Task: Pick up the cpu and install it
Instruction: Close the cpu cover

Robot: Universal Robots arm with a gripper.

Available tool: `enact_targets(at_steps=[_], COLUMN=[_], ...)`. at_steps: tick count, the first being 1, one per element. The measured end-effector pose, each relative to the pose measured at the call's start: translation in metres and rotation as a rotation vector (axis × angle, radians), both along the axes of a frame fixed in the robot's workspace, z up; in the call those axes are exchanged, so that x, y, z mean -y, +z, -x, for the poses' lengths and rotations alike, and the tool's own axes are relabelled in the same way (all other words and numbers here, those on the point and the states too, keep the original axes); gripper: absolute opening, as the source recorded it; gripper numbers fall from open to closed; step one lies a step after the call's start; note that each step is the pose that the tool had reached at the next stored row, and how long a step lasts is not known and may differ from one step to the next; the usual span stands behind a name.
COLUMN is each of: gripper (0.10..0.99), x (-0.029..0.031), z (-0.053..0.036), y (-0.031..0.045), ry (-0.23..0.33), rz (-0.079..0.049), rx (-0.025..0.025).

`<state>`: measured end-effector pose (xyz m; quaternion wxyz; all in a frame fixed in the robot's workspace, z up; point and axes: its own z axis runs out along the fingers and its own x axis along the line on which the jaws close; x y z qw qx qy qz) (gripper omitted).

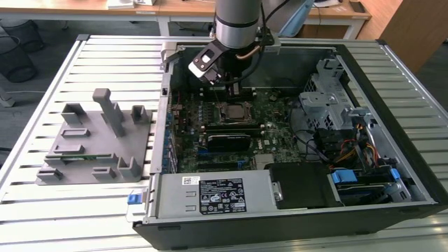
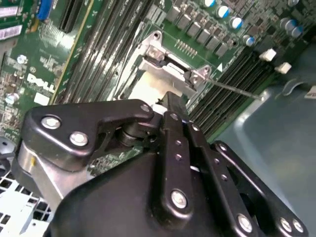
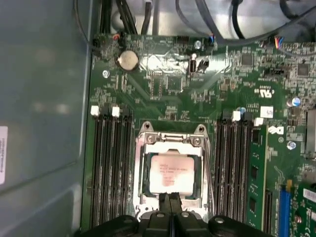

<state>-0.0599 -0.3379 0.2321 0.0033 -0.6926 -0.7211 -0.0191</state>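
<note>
Cpu point(image 3: 171, 174) is lying flat inside the socket frame point(image 3: 171, 139) on the motherboard point(image 3: 168, 89), between the two banks of memory slots point(image 3: 111, 163). Pincer point(image 3: 171, 198) is hovering at the chip's edge, fingers together, clamping nothing; can't tell if it's touching. Seating is looking mostly done. Doing it well is likely meaning staying vertical, pressing lightly, not skewing the chip or snagging the wire lever point(image 2: 237, 90).

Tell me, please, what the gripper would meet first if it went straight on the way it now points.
Probably the chip lying in the socket: the gripper points at its edge, though depth is unclear.
</note>
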Motion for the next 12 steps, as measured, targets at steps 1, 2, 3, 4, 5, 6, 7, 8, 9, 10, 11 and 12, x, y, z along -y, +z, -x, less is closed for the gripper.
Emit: enact_targets(at_steps=[1,2,3,4,5,6,7,8,9,10,11,12], gripper=[0.106,0.106,0.106,0.106,0.106,0.106,0.106,0.106,0.106,0.106,0.106,0.106], x=[0.0000,0.0000,0.0000,0.0000,0.0000,0.0000,0.0000,0.0000,0.0000,0.0000,0.0000,0.0000], z=[0.0003,0.0007,0.0013,0.0019,0.0028,0.0038,0.0048,0.0058,0.0067,0.0073,0.0077,0.0079], y=[-0.0014,-0.0029,-0.0044,-0.0059,-0.0075,-0.0090,-0.0103,-0.0116,-0.0130,-0.0143,-0.0156,-0.0169], ry=[0.000,0.000,0.000,0.000,0.001,0.001,0.001,0.001,0.001,0.001,0.001,0.001], rz=[0.000,0.000,0.000,0.000,0.000,0.000,0.000,0.000,0.000,0.000,0.000,0.000], rx=[-0.0010,-0.0023,-0.0033,-0.0042,-0.0047,-0.0051,-0.0053,-0.0056,-0.0057,-0.0057,-0.0059,-0.0060])
